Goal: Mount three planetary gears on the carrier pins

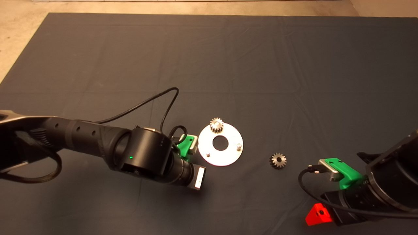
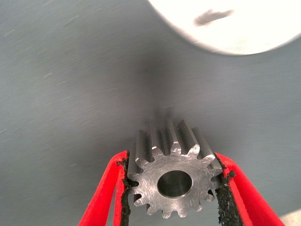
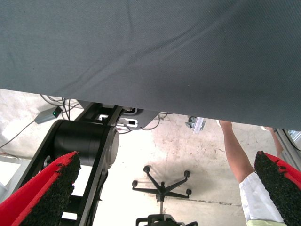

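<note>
A gear was held pinched between the pads of the left gripper, bore facing the wrist camera, with the gripper low over the mat just beside the round plate. In the head view that gripper's fingers were hidden beneath the arm.

One gear was already seated on the far pin of the plate. Two pins, one near the left arm and one on the right side, were bare. A third gear lay flat on the mat between the plate and the right gripper, which was parked at the lower right with its fingers spread wide and nothing between them.

Trouble could be expected at the fitting. The gear was gripped across its teeth, so a slip or a twist in the pads was possible. If the bore were brought down tilted or off the pin's centre, it could catch on the pin's top and the loose plate could be pushed across the mat. The seated gear could also be knocked.
</note>
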{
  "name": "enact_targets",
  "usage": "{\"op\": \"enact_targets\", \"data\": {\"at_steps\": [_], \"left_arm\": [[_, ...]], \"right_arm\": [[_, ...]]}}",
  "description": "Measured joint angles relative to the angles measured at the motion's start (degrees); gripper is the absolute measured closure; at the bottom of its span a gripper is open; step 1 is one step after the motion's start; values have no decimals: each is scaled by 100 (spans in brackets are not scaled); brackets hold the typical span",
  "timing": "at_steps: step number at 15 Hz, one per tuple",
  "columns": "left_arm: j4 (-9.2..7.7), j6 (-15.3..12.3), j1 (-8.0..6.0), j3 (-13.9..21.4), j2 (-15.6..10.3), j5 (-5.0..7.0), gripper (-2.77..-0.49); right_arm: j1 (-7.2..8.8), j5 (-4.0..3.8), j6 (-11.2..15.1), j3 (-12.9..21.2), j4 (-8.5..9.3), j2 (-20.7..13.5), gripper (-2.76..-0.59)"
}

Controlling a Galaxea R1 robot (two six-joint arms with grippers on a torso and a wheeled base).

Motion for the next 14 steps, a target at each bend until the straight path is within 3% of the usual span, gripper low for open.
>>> {"op": "enact_targets", "data": {"at_steps": [4, 10, 14], "left_arm": [[-5, 12, -179, -173, 190, 0, -94], [-5, 638, -260, -539, 405, 4, -94], [-10, 847, -352, -681, 439, 2, -94]], "right_arm": [[0, -2, 0, 0, 0, 0, -275], [0, -2, 0, 0, 0, 0, -275], [0, -2, 0, 0, 0, 0, -275]]}}
